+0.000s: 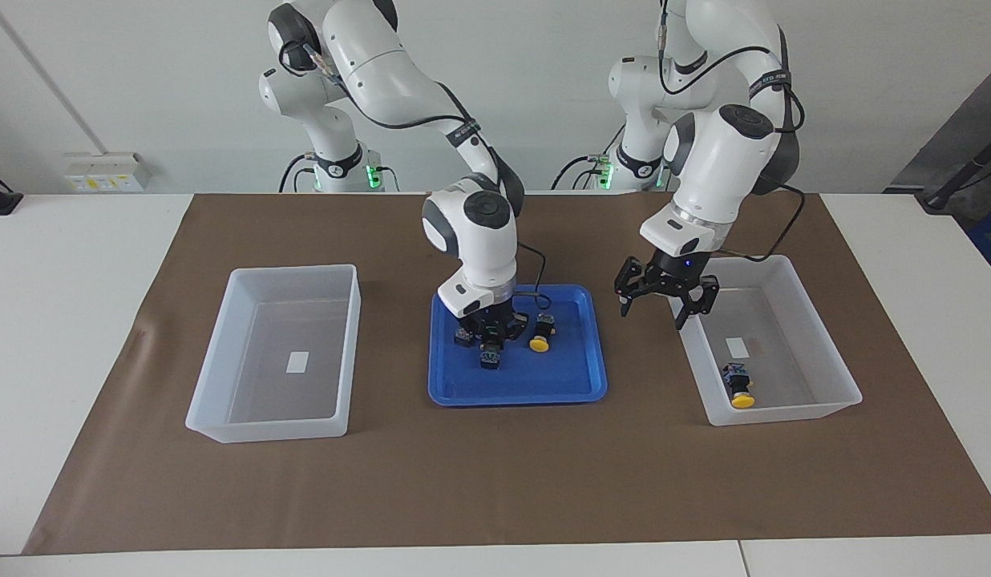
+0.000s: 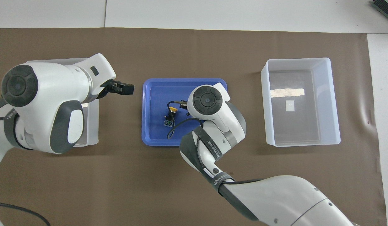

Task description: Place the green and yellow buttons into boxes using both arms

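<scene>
— Where's your open room?

— Your left gripper [image 1: 662, 298] hangs spread and empty over the mat, between the tray [image 1: 572, 391] and the box [image 1: 792, 413] that holds a yellow button [image 1: 739, 386].

— And in the tray?

— Your right gripper [image 1: 491, 340] is down among the buttons, at a black one [image 1: 490, 357]; you cannot tell whether it pinches. Another yellow button [image 1: 540, 338] lies just beside. The other box [image 1: 223, 405] has clear rims.

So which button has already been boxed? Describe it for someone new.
Find the clear box at the left arm's end of the table. One button lies in it, with a black body and a yellow mushroom cap. The other buttons sit in the blue tray.
</scene>
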